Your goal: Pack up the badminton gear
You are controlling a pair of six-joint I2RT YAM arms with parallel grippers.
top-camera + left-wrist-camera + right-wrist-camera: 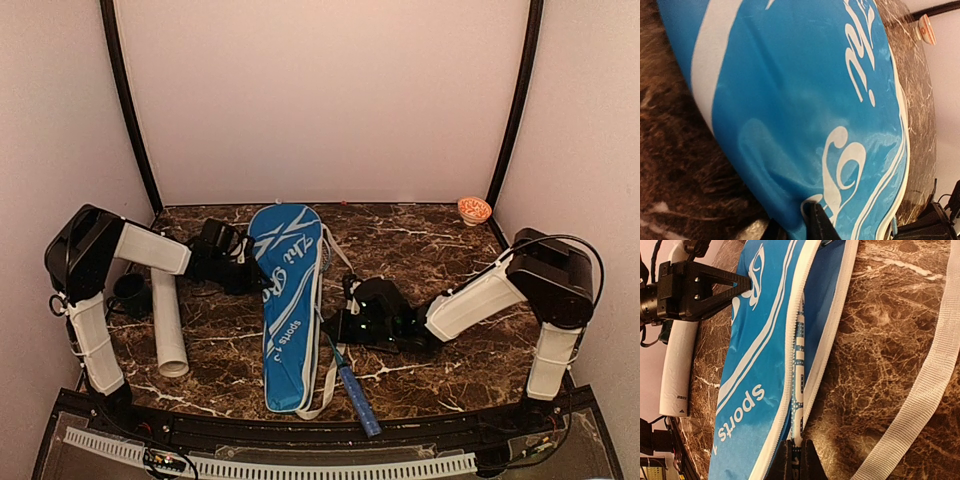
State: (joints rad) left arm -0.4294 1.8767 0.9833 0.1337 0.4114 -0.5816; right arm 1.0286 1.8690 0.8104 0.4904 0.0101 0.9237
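Packing is partway done. The racket cover (285, 290) lies flat on the table (430, 250) between the two grippers. Its zip (790, 340) is open along the side facing the right gripper (796, 462).

One racket (798, 390) is part in. Its shaft runs forward from the right gripper into the opening, and the head is partly hidden inside. The blue handle (358, 400) sticks out behind that gripper, toward the arm bases. The right gripper's jaws are clamped tight on the shaft.

The left gripper (243, 262) sits at the cover's opposite edge, jaws drawn narrow with the fabric rim at their tips. I cannot tell whether it actually pinches the cloth.

Left to do, as I judge it:
- Slide the racket fully in and close the zip.
- Find the second racket. None is seen; it may be inside the cover, I cannot say.
- Deal with the shuttlecocks. None are in view.
- Pack the white tube (168, 325). It lies loose behind and outboard of the left gripper, alongside that forearm, contents hidden.

The strap (925, 390) trails slack on the table on the outer side of the right gripper.

The surface is glossy dark brown marble pattern with pale veins. A small black cup (130, 292) stands just outboard of the tube. An orange-patterned bowl (474, 209) sits in the far corner, well beyond the right gripper.

The room has plain pale walls on three sides, with black posts in the back corners.
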